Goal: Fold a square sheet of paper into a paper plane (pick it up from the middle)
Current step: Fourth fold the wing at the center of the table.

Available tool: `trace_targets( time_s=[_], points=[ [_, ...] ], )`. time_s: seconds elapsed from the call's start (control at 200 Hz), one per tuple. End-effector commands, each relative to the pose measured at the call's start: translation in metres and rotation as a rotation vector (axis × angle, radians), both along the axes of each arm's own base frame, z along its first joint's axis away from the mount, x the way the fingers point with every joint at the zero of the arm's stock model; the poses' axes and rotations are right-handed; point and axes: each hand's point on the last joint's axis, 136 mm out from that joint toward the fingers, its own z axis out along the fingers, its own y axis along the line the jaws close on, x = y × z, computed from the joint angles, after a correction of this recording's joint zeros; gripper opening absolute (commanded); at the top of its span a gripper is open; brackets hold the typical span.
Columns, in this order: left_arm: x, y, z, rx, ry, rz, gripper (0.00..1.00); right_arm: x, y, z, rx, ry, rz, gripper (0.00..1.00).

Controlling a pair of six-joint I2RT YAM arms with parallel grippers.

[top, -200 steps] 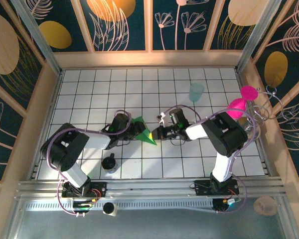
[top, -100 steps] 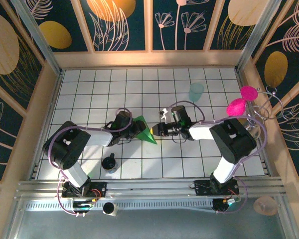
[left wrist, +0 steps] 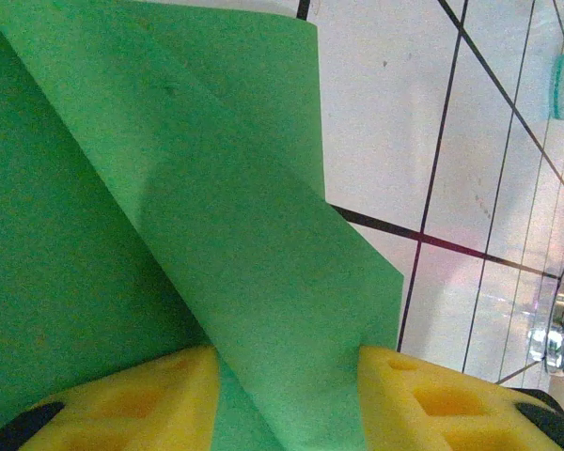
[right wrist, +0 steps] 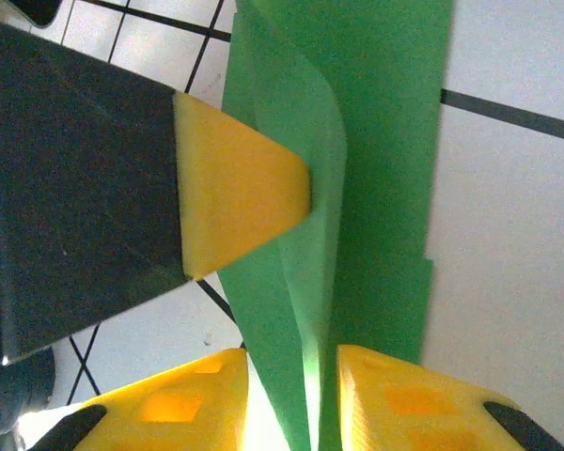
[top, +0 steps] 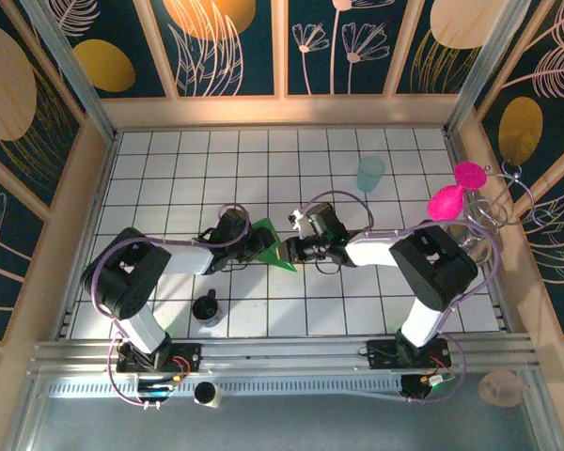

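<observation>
Two sets of fingers: both work the same green fold at mid-table, meeting tip to tip.
Left fingers [left wrist: 287,399]: yellow pads sit either side of a raised flap of the square sheet of paper [left wrist: 197,216]; whether they pinch it or merely straddle it, I cannot tell.
Right fingers [right wrist: 291,399]: parted a little, with the upright crease of the paper [right wrist: 357,141] standing in the gap between the pads, apparently not clamped.
Opposing pad: the left arm's yellow fingertip [right wrist: 240,193] presses against the flap from the side.
Step in hand: judged mid-fold, sharpening a flap crease; no finished dart yet.
Next move: likely needs both sides holding the paper up between them.
Beyond: a teal cup [top: 370,173] stands well apart.
</observation>
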Motion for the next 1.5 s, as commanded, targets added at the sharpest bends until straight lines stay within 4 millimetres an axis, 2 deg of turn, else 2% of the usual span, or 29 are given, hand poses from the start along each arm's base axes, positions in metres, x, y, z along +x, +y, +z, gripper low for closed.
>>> trace_targets(
  time_s=[0.0, 0.315, 0.586, 0.716, 0.736, 0.896, 0.996, 1.116, 1.301, 1.497],
  points=[
    [-0.025, 0.024, -0.045, 0.141, 0.147, 0.022, 0.45, 0.005, 0.003, -0.007, -0.044, -0.026, 0.015, 0.31],
    [-0.025, 0.022, -0.045, 0.135, 0.155, 0.017, 0.45, 0.004, 0.016, -0.011, -0.034, -0.036, 0.061, 0.23],
    [-0.023, 0.022, -0.039, 0.128, 0.142, 0.021, 0.45, -0.001, 0.013, -0.011, -0.018, -0.023, 0.076, 0.08],
    [-0.016, 0.018, -0.027, 0.111, 0.103, 0.017, 0.47, -0.003, 0.008, -0.012, -0.010, -0.005, 0.073, 0.03],
    [-0.012, 0.015, -0.014, 0.091, 0.071, 0.017, 0.49, -0.002, 0.007, -0.011, -0.010, -0.005, 0.072, 0.03],
    [0.005, 0.008, 0.030, 0.059, -0.052, 0.006, 0.63, -0.001, -0.002, -0.012, -0.037, -0.006, 0.053, 0.01],
    [0.011, 0.012, 0.049, 0.073, -0.113, 0.014, 0.68, 0.002, -0.013, -0.014, -0.077, -0.022, 0.024, 0.00],
    [0.014, 0.011, 0.065, 0.072, -0.174, -0.002, 0.68, 0.007, -0.032, -0.013, -0.115, -0.048, -0.034, 0.00],
    [0.014, -0.005, 0.078, -0.023, -0.212, -0.052, 0.63, 0.006, -0.044, -0.008, -0.091, -0.029, -0.092, 0.00],
    [0.002, -0.021, 0.066, -0.109, -0.169, -0.085, 0.55, -0.003, -0.035, -0.012, -0.016, 0.076, -0.072, 0.00]
  ],
)
